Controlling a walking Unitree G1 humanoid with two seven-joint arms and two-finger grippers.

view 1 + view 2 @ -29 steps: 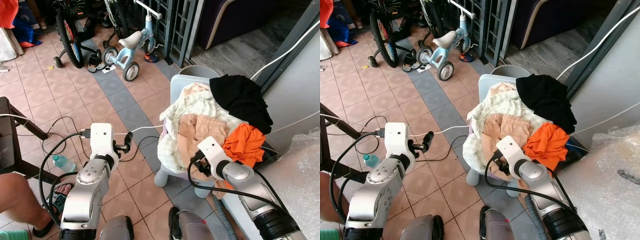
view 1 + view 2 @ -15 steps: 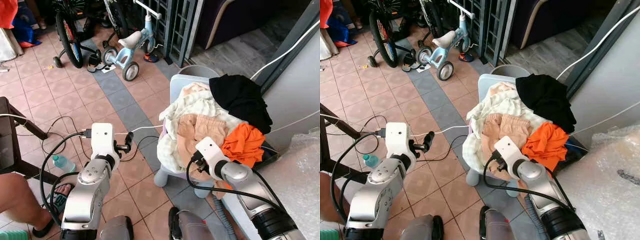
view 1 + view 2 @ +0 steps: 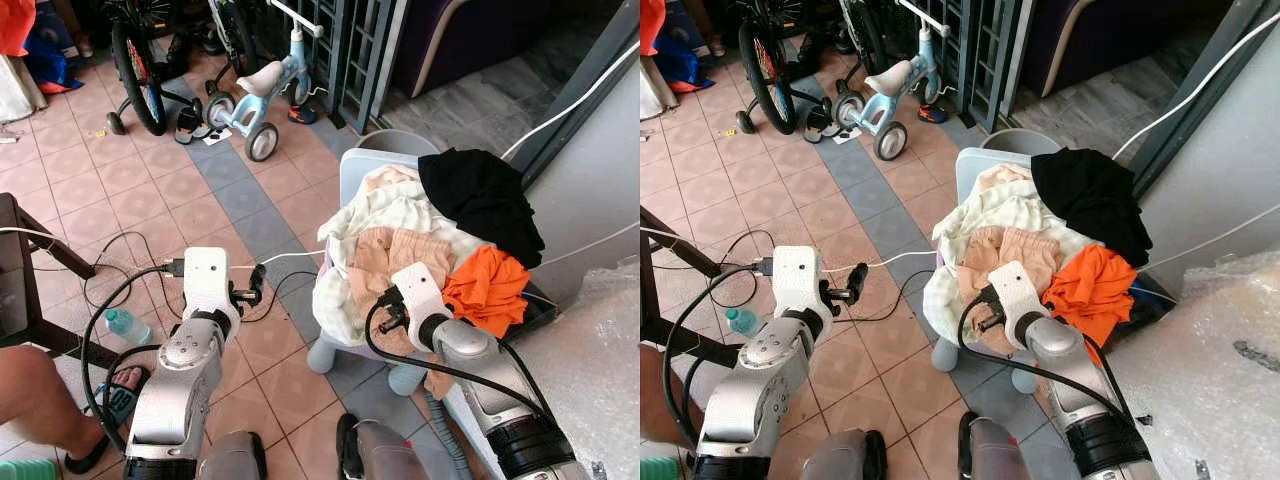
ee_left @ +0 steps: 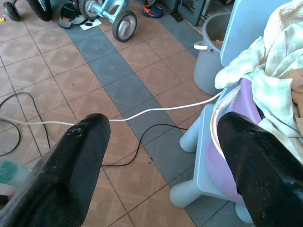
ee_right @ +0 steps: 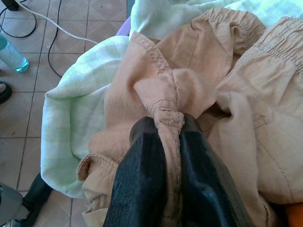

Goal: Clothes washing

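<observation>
A heap of laundry fills a purple basin [image 4: 226, 156] on a pale blue child's chair [image 3: 352, 168]: a pale green checked cloth [image 3: 385, 215], tan trousers [image 3: 400, 258], an orange garment [image 3: 492, 285] and a black garment [image 3: 480, 195]. My right gripper [image 5: 166, 137] is shut on a bunched fold of the tan trousers [image 5: 163, 101] at the heap's near side. My left gripper [image 3: 254, 285] is open, held over the tiled floor to the left of the chair, with nothing between its fingers [image 4: 71, 161].
A white cable [image 3: 285, 258] and black cables lie on the tiles near the chair. A grey bucket [image 4: 210, 56] stands behind it. Bicycles and a blue tricycle [image 3: 255, 90] stand at the back. A dark table [image 3: 20, 260], a water bottle [image 3: 125, 325] and a person's foot [image 3: 35, 400] are at left.
My right gripper has lifted slightly and pulled the tan trousers' fold up and to the left. The left arm has barely moved.
</observation>
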